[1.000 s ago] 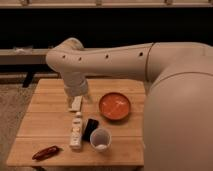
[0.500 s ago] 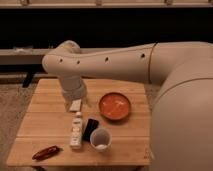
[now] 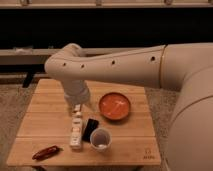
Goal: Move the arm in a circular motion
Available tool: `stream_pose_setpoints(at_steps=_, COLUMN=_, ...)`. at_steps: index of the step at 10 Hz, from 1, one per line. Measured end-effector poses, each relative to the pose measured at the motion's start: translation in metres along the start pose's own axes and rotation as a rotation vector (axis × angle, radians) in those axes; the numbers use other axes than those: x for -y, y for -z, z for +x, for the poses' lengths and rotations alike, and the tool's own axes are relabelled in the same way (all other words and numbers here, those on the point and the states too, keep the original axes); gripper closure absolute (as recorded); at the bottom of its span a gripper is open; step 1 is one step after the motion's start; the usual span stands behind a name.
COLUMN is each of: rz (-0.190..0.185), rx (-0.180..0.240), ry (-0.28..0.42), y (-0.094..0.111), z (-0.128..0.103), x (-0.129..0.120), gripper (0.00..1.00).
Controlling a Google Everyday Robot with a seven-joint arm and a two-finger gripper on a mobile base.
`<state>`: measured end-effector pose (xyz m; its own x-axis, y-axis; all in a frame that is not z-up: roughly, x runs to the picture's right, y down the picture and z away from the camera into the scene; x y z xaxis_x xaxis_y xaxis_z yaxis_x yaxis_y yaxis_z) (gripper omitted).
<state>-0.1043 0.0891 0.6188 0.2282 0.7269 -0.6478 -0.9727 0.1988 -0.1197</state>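
Observation:
My cream-white arm (image 3: 125, 65) reaches from the right across the view, with small dark holes along it and a thin gold ring near the thick right segment. It bends down at the elbow (image 3: 67, 62) over the wooden table (image 3: 45, 125). The narrower wrist points down at the table's middle left. The gripper (image 3: 78, 107) hangs well above the top end of a white rectangular packet (image 3: 76, 131).
On the table are an orange bowl (image 3: 114, 106), a white cup (image 3: 100, 138), a black flat object (image 3: 90, 129) and a red chili-like item (image 3: 46, 152) at the front left. A dark wall with a ledge runs behind.
The arm's elbow and wrist are about where they were, and the gripper has moved only slightly, still over the top of the white packet.

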Motion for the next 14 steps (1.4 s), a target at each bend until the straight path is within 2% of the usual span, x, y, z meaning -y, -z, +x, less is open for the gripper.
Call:
stream_pose_setpoints(at_steps=6, rz=0.001, rx=-0.005, ry=0.011, y=0.003, z=0.016, x=0.022, gripper=0.35)
stream_pose_setpoints(at_steps=14, rz=0.004, rx=-0.011, ry=0.028, y=0.006, z=0.022, x=0.022, gripper=0.35)
